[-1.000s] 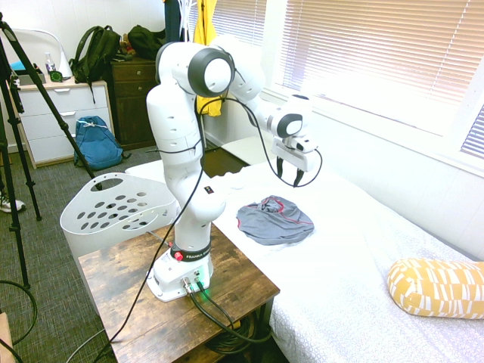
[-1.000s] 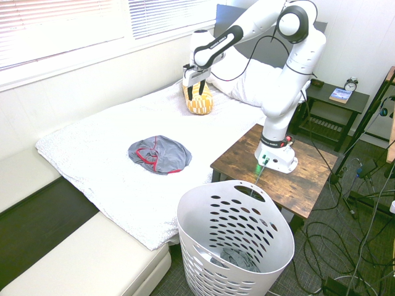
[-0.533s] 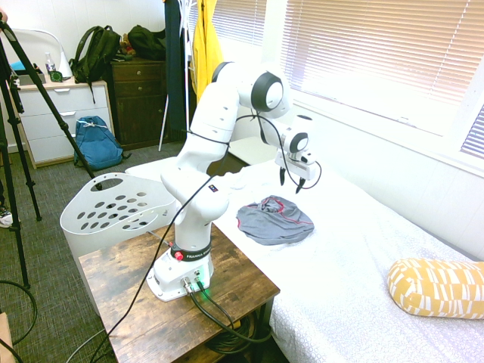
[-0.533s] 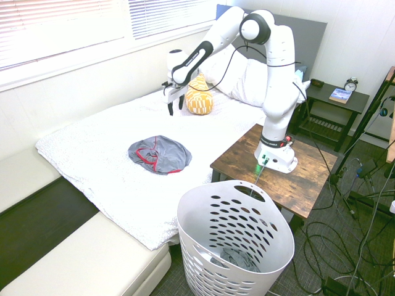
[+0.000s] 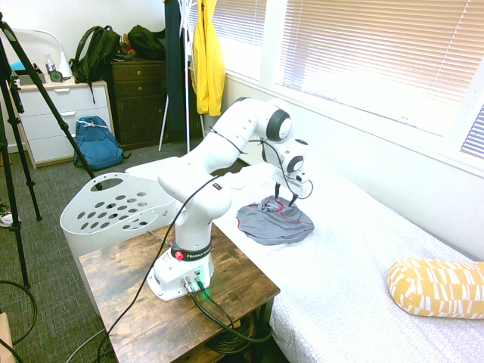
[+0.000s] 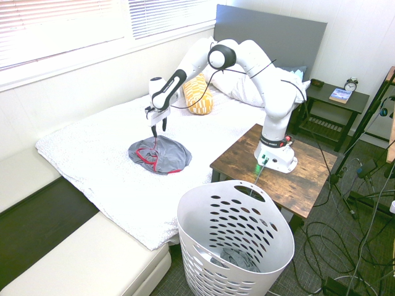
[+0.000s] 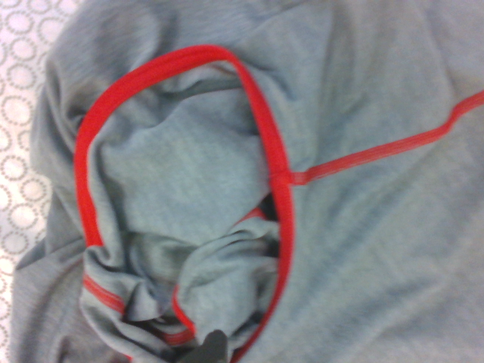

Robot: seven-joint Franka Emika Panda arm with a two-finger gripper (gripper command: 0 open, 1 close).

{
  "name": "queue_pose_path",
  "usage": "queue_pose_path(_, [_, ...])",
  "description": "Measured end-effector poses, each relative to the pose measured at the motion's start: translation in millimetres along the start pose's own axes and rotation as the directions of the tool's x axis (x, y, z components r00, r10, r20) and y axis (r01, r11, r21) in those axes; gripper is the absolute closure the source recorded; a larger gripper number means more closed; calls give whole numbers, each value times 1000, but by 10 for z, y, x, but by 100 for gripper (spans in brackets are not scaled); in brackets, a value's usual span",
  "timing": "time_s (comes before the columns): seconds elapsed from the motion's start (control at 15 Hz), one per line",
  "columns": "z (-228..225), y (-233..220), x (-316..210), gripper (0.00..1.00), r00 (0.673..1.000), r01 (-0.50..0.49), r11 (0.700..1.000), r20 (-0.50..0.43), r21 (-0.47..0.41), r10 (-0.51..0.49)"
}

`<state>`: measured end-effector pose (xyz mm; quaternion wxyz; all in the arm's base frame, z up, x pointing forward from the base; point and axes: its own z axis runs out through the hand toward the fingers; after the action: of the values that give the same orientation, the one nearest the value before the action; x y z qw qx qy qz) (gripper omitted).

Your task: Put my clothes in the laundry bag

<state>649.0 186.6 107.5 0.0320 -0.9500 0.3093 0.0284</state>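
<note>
With its fingers spread wide and nothing between them, the end effector [image 6: 159, 132] is hanging right over the edge of the grey red-trimmed garment [image 6: 170, 157] on the bed [image 6: 99, 185], so I'd guess the grab is basically straight down.

Open room around the grey garment [image 6: 160, 154], taller things crowding two o'clock through five!
Reading the second exterior view's clock from the garment: bare bedding [image 6: 92, 148] is stretching toward nine, the wall [image 6: 68, 98] is bounding eleven, and the yellow patterned pillow [image 6: 199, 97] is bulging up at one. The wooden table [image 6: 237, 157] is sitting near three, the arm's base [image 6: 276, 154] standing on it. Toward five, the laundry basket [image 6: 234, 240] is opening upward, its handle-side rim rising highest at its own one o'clock.
</note>
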Motion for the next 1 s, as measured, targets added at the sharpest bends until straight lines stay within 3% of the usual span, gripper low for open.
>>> queue_pose_path(0.33, [842,51,-166,0,997,17,999,75,-32,-15])
queue_pose_path(0.67, [1318,10,-237,0,995,42,999,96,-34,-39])
queue_pose_path(0.73, [1398,56,-206,100,995,43,998,96,-37,-39])
queue_pose_path(1.0, [1431,80,-154,100,994,53,998,97,-27,-50])
